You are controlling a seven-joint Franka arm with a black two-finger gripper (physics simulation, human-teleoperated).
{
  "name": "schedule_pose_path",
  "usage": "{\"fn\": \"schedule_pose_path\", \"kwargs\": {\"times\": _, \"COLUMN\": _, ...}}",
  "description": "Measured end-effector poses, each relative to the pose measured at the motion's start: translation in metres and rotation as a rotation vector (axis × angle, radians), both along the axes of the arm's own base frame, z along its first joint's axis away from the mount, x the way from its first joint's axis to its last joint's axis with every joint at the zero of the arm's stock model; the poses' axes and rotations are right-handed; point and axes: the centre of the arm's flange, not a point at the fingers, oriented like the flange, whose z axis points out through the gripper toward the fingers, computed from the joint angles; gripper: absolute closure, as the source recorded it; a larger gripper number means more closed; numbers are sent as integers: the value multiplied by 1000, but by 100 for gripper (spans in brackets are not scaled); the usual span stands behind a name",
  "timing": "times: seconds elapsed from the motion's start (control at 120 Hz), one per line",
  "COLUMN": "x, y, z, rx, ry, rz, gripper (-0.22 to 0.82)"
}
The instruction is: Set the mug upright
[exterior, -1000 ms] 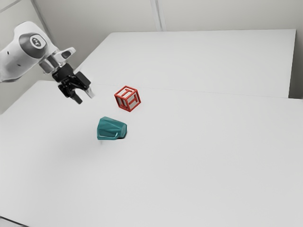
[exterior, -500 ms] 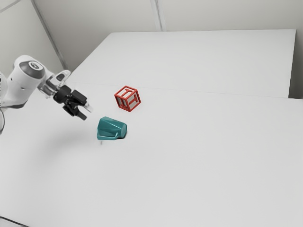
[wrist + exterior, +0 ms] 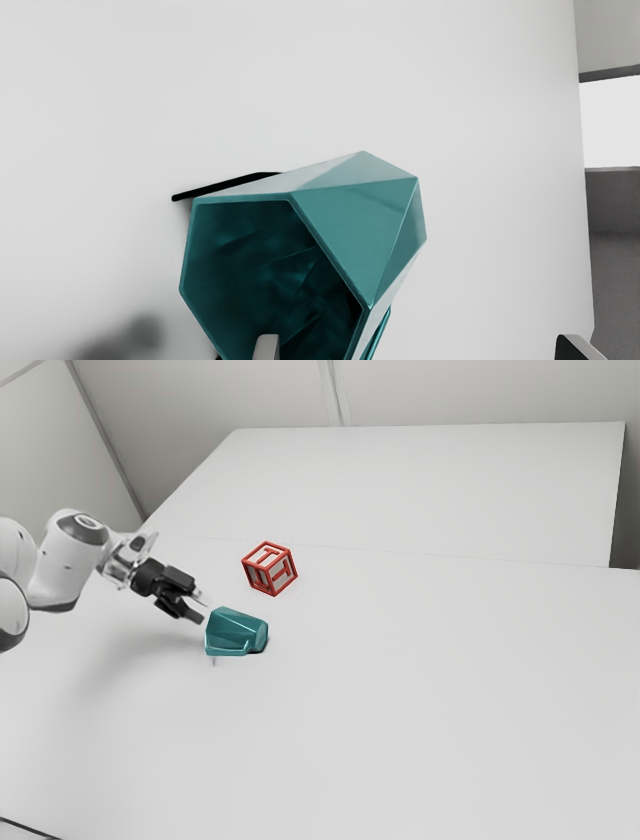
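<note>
The teal faceted mug (image 3: 236, 632) lies on its side on the table, its mouth toward the exterior view's left. My gripper (image 3: 203, 609) is right beside that mouth, tilted down toward it. In the wrist view the mug (image 3: 350, 225) shows its dark hollow inside, and my gripper (image 3: 412, 345) has its two fingertips wide apart. One fingertip overlaps the mouth opening, the other is out past the mug's outer wall. Whether either finger touches the mug cannot be told.
A red-and-white letter cube (image 3: 270, 569) sits on the white table (image 3: 420, 690), a short way from the mug toward the far side. A second white surface (image 3: 430, 490) stands behind it.
My gripper has come down and toward the exterior view's right, up to the mug's mouth, with the hand tilting flatter. The mug and the cube have stayed where they were.
</note>
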Motion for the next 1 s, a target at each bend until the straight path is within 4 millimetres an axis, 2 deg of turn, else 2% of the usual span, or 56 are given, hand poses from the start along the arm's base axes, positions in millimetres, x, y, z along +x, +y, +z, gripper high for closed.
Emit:
{"fn": "schedule_pose_path", "kwargs": {"times": 0.15, "x": 3, "y": -6, "z": -16, "rx": -47, "ry": -11, "rz": -3, "gripper": 0}}
{"fn": "schedule_pose_path", "kwargs": {"times": 0.342, "x": 5, "y": -17, "z": -17, "rx": -92, "ry": -31, "rz": -26, "gripper": 2}}
{"fn": "schedule_pose_path", "kwargs": {"times": 0.45, "x": 3, "y": -18, "z": -22, "rx": -116, "ry": -28, "rz": -38, "gripper": 11}}
{"fn": "schedule_pose_path", "kwargs": {"times": 0.567, "x": -3, "y": -11, "z": -25, "rx": -137, "ry": -25, "rz": -39, "gripper": 23}}
{"fn": "schedule_pose_path", "kwargs": {"times": 0.775, "x": -7, "y": -12, "z": -22, "rx": -166, "ry": -28, "rz": -63, "gripper": 47}}
{"fn": "schedule_pose_path", "kwargs": {"times": 1.0, "x": -8, "y": -14, "z": -21, "rx": -185, "ry": -36, "rz": -77, "gripper": 68}}
